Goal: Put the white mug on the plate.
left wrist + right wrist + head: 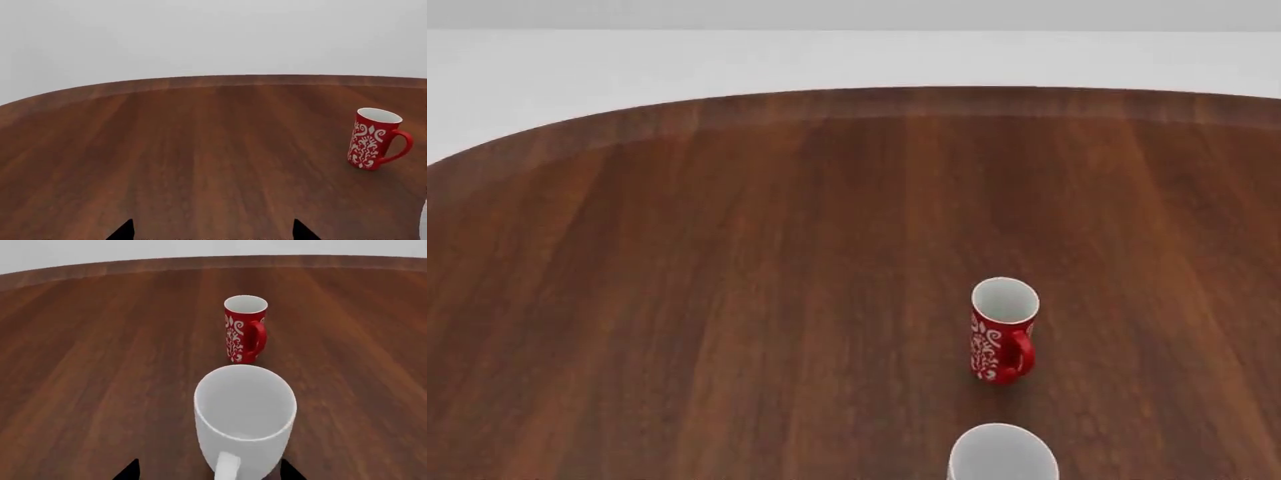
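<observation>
Dark wooden table against pale wall

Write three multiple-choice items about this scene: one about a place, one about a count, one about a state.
1. Where does the red mug stand, seen from the head camera?
A. Beyond the white mug
B. On a plate
C. Inside the white mug

2. How many mugs are on the table?
A. One
B. Two
C. Four

3. How is the white mug standing?
A. On its side
B. Upside down
C. Upright and empty

Answers:
1 A: it stands farther up the table than the white mug, apart from it.
2 B: one red, one white.
3 C: the right wrist view looks into its open, empty mouth.
</observation>
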Available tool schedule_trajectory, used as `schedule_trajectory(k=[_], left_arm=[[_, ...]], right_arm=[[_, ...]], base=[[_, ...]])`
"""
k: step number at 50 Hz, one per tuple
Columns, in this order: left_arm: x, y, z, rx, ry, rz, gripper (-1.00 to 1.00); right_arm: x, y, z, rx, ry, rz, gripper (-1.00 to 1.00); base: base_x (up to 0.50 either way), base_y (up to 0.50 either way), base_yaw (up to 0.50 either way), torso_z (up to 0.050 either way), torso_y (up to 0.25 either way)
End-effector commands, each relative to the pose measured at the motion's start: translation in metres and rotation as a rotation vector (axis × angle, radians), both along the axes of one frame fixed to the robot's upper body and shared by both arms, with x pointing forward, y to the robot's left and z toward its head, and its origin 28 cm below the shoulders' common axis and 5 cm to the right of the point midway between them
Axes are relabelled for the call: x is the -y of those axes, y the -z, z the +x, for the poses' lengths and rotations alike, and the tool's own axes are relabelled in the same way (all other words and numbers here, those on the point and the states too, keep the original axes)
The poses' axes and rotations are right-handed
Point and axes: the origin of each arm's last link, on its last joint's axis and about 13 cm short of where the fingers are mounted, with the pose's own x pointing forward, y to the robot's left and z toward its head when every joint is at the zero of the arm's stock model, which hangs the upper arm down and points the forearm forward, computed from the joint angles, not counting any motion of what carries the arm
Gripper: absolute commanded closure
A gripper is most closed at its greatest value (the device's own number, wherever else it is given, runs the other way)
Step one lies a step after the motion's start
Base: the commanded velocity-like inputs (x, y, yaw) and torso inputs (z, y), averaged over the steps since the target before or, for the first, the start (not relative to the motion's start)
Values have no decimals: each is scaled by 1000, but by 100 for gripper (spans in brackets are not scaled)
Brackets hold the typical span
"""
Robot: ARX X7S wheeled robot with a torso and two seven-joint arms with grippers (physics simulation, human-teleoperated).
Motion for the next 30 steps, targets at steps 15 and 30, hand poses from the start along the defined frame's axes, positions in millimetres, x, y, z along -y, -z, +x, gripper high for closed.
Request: schedule_trajectory(k=[15, 30], left_arm=[[0, 2, -3, -4, 9, -2, -100], [1, 0, -4, 6, 14, -12, -100]], right_arm=[[6, 35, 5, -117, 31, -6, -100], [6, 49, 20, -144, 15, -44, -100]], base=[[0, 0, 0, 0, 0], [0, 0, 0, 0, 0]])
